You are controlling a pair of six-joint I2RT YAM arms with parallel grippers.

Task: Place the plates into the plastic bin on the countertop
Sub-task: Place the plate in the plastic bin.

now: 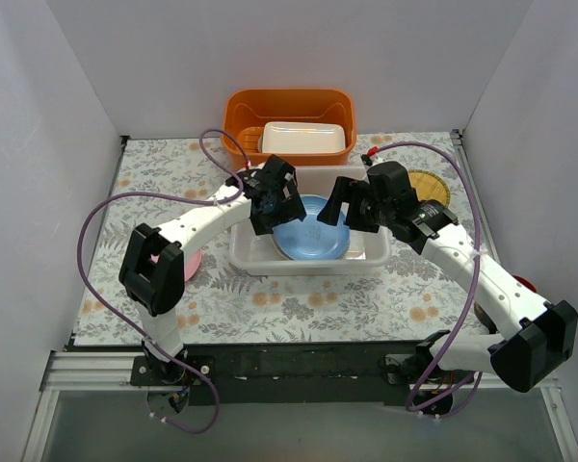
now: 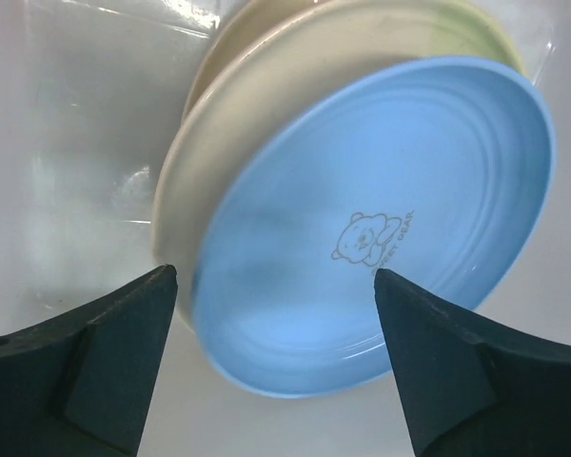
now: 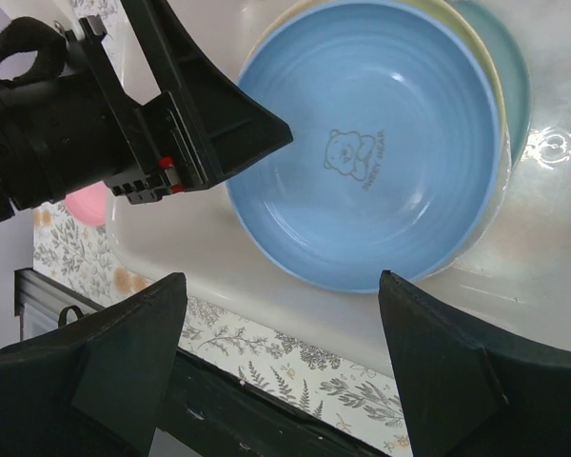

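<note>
A light blue plate (image 1: 311,233) with a small bear print lies on top of a cream plate (image 2: 228,105) inside the white translucent plastic bin (image 1: 253,258). A teal plate edge (image 3: 517,76) shows under the stack in the right wrist view. My left gripper (image 1: 270,209) hangs open and empty over the bin's left side, above the blue plate (image 2: 381,228). My right gripper (image 1: 339,212) is open and empty over the bin's right side, above the blue plate (image 3: 366,143). A pink plate (image 1: 190,264) lies on the countertop (image 1: 299,303) under the left arm. A yellow woven plate (image 1: 430,186) lies at the right.
An orange tub (image 1: 289,104) holding a small white box (image 1: 304,140) stands behind the bin. A red-brown plate edge (image 1: 525,285) peeks from behind the right arm. Purple cables loop over both arms. White walls close in the left, right and back.
</note>
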